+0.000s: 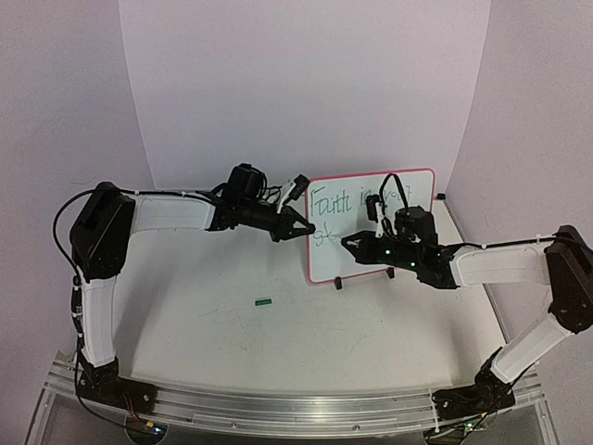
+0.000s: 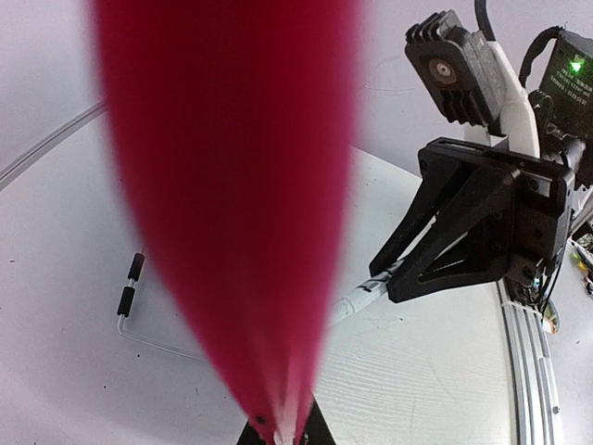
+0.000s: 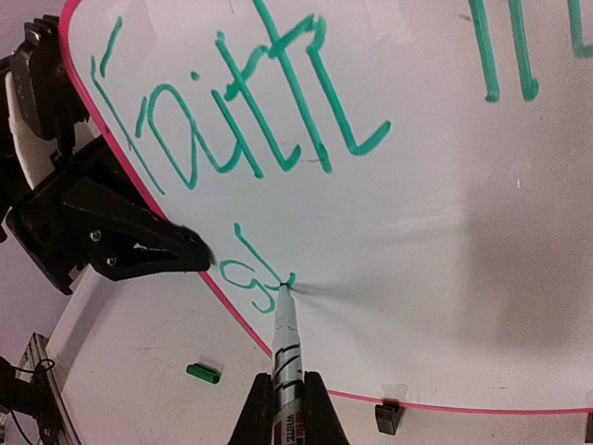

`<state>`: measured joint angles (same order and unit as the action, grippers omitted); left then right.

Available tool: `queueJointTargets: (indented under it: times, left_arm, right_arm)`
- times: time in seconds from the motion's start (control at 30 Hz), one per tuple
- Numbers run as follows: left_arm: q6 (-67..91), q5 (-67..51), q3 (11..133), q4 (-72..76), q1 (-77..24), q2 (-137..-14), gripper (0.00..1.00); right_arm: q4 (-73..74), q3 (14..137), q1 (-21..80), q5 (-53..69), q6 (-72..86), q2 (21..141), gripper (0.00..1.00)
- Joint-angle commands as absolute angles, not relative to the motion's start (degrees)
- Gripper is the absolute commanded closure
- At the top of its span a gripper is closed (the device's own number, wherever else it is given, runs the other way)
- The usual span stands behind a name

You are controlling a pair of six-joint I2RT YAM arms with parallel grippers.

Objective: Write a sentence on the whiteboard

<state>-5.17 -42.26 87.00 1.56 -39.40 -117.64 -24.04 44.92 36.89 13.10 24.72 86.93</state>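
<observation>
Whiteboard (image 1: 326, 264) stands upright on the surface (image 1: 213, 278), a little right of centre in the overhead view, propped on two small black feet (image 1: 339, 284) and facing the arms. Its red-pink rim is pinched at the left edge by the left gripper (image 1: 308, 227), clenched on the board about halfway up. From that arm's own camera the rim is just a broad red blur down the middle of the frame. The right gripper (image 1: 350, 241) reaches in from the right of the picture, clamped tight on a marker (image 3: 285, 357). The marker's tip is pressed against the white face in the lower left part of the board, close to the rim. The sentence (image 3: 232, 120) is in thin green handwriting. Its top line reads "Faith", then "in" further right, and in the overhead view it runs on behind the right wrist, where I can't make it out. Under it a second line has only a couple of looping letters started, and the marker tip sits at the end of the last stroke. On the surface in front of the board, toward the lower left of it, lies a small green piece (image 1: 264, 300), well apart from both arms.
</observation>
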Motion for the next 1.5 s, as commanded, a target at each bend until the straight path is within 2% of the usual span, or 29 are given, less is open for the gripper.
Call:
queueJointTargets:
  times: [0.0,0.47,0.97,1.47]
  left_arm:
    - [-7.0,-43.0,85.5,-12.4,-41.6,-118.4,1.00]
    - [-7.1,-42.9,85.5,-12.4,-41.7,-118.4,1.00]
    - [-7.2,-42.7,85.4,-12.5,-41.8,-118.7,1.00]
    - [-7.2,-42.7,85.5,-12.5,-41.7,-118.8,1.00]
  right_arm:
    - [-24.1,44.0,36.6,11.8,25.4,88.5,1.00]
    - [-22.6,44.5,36.6,9.8,24.9,87.6,1.00]
    - [-22.6,41.7,36.1,12.1,23.4,77.8,1.00]
    - [-23.5,44.8,35.6,14.4,21.6,83.5,1.00]
